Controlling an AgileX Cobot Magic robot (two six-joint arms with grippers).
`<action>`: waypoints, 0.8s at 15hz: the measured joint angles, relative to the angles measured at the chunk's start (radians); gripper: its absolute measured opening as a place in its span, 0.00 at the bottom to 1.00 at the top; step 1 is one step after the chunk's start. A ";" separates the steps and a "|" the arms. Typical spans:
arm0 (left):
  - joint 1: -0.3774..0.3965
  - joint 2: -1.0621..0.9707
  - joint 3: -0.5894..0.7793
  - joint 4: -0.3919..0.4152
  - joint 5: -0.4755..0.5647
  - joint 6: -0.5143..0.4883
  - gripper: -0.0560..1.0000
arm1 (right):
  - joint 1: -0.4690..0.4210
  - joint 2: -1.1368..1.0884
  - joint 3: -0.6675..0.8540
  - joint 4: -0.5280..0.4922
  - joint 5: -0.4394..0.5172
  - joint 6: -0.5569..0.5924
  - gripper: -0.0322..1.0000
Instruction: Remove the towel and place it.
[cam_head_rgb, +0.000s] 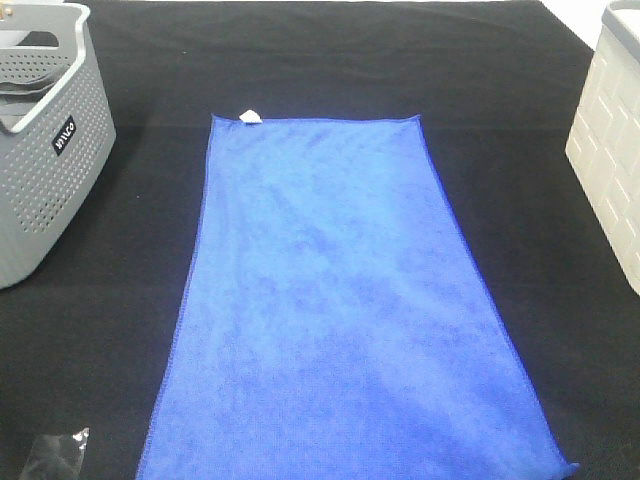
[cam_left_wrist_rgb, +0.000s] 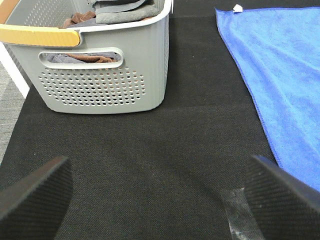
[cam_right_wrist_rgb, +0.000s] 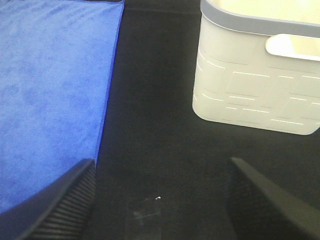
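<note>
High camera looks steeply down on the towel; both low wrist views (perhaps near the mat) share its edges.

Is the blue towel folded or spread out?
Spread out: the towel lies flat as one layer on the black mat, edges straight.

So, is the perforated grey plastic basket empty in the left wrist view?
No, the perforated grey plastic basket holds folded brown and grey cloths, visible over its rim and through the handle slot.

Left end effector: black fingers, ribbed pads. Right end effector: same black ribbed fingers.
</note>
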 joint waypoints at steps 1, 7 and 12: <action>0.007 0.000 0.000 -0.008 0.000 0.000 0.87 | -0.018 0.000 0.000 0.000 0.000 0.000 0.70; 0.075 0.000 0.000 -0.019 0.000 -0.003 0.87 | -0.026 0.000 0.000 0.000 0.000 0.000 0.70; 0.075 0.000 0.000 -0.019 0.000 -0.003 0.87 | -0.026 0.000 0.000 0.000 0.000 0.000 0.70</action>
